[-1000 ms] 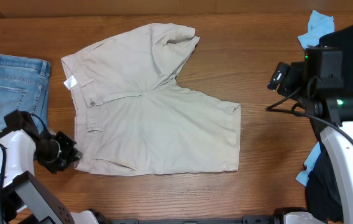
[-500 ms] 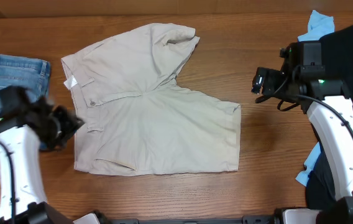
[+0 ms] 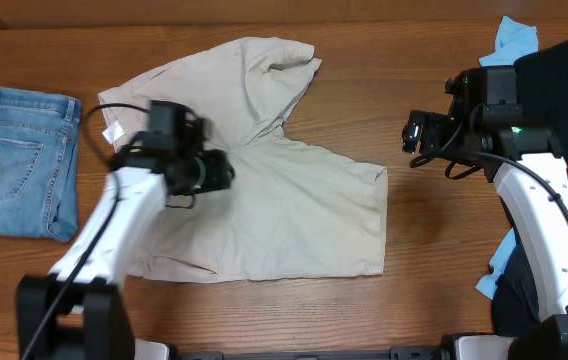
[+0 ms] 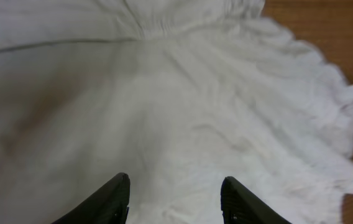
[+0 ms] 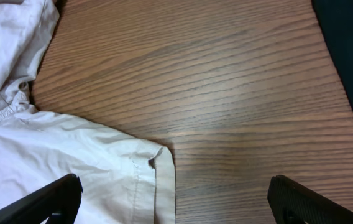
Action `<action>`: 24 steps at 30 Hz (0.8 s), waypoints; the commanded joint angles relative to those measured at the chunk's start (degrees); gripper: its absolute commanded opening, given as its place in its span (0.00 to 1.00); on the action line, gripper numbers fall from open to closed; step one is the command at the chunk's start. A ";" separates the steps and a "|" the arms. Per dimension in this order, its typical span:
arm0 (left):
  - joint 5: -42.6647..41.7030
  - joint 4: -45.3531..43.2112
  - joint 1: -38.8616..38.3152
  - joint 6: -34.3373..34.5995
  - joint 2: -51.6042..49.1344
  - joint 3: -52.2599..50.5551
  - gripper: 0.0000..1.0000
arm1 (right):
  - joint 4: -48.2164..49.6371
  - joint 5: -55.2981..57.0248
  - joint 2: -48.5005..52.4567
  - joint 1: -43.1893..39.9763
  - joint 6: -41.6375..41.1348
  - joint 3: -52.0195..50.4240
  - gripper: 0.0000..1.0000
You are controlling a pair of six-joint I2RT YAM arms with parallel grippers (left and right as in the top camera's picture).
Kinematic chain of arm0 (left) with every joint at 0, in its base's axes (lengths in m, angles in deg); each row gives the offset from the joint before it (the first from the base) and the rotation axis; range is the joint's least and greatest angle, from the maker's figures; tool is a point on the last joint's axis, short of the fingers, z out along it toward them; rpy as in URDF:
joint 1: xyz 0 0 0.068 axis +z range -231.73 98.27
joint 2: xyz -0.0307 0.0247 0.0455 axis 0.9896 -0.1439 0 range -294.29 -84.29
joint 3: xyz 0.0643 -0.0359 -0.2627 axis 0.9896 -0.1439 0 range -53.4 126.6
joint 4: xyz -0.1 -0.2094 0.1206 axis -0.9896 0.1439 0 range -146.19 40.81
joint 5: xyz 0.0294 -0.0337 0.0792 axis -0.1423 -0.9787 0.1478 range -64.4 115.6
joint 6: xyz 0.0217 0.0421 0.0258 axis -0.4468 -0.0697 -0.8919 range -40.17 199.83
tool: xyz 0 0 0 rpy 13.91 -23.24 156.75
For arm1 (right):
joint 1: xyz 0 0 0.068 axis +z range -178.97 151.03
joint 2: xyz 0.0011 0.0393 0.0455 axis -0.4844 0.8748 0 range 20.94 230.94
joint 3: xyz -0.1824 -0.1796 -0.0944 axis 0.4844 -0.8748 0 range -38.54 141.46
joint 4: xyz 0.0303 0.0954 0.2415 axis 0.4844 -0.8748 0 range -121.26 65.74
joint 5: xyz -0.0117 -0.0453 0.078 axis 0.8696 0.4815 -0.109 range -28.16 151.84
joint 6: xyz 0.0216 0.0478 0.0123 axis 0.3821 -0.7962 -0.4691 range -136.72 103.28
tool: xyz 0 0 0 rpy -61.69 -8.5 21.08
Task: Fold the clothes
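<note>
The beige shorts [image 3: 264,215] lie spread flat on the wooden table, waistband to the left and legs to the right, with the upper leg bunched at the top. My left gripper [image 3: 226,172] hovers over their middle near the crotch. In the left wrist view the left gripper [image 4: 175,190] is open, with only shorts fabric [image 4: 195,93] below it. My right gripper [image 3: 411,132] hangs over bare wood, right of the shorts. In the right wrist view the right gripper [image 5: 176,205] is wide open above the hem corner [image 5: 158,163] of a leg.
Folded blue jeans [image 3: 19,160] lie at the far left. A black garment [image 3: 564,80] and light blue cloth [image 3: 514,40] are heaped at the right edge behind the right arm. Bare wood [image 3: 434,250] shows between the shorts and that pile.
My left arm has swung from the shorts' lower-left edge up and right over their middle, and its jaws have opened. The right arm moved slightly left, then held still.
</note>
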 commanded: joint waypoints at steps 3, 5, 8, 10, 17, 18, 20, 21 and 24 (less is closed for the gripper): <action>7.39 0.09 -5.22 -0.85 -8.31 0.92 0.50 | -0.15 -0.55 -0.15 -0.15 0.44 0.46 1.00; 7.13 1.01 -6.27 -0.76 -11.89 0.92 0.49 | -0.11 -0.55 -0.15 -0.15 0.46 0.46 1.00; 5.79 4.48 -6.71 -0.61 -13.88 0.92 0.49 | -0.11 -0.52 -0.15 -0.15 0.44 0.46 1.00; 4.63 8.28 -7.04 -0.04 -14.43 0.90 0.49 | -0.09 -0.52 -0.15 -0.15 0.44 0.46 1.00; 2.62 21.59 -8.68 2.16 -14.53 -0.52 0.50 | 0.50 -0.55 -0.15 -0.15 0.44 0.46 1.00; 2.64 22.69 -9.01 2.16 -14.53 -1.18 0.50 | 0.59 -0.55 -0.15 -0.15 0.46 0.46 1.00; 2.67 23.89 -9.55 2.12 -14.53 -2.36 0.49 | 0.76 -0.55 -0.15 -0.15 0.46 0.46 1.00; 2.91 23.98 -9.70 2.10 -14.53 -2.62 0.45 | 0.76 -0.52 -0.15 -0.15 0.46 0.46 1.00; 4.57 23.71 -9.97 2.12 -13.90 -2.71 0.42 | 0.76 -0.48 -0.15 -0.15 0.68 0.46 1.00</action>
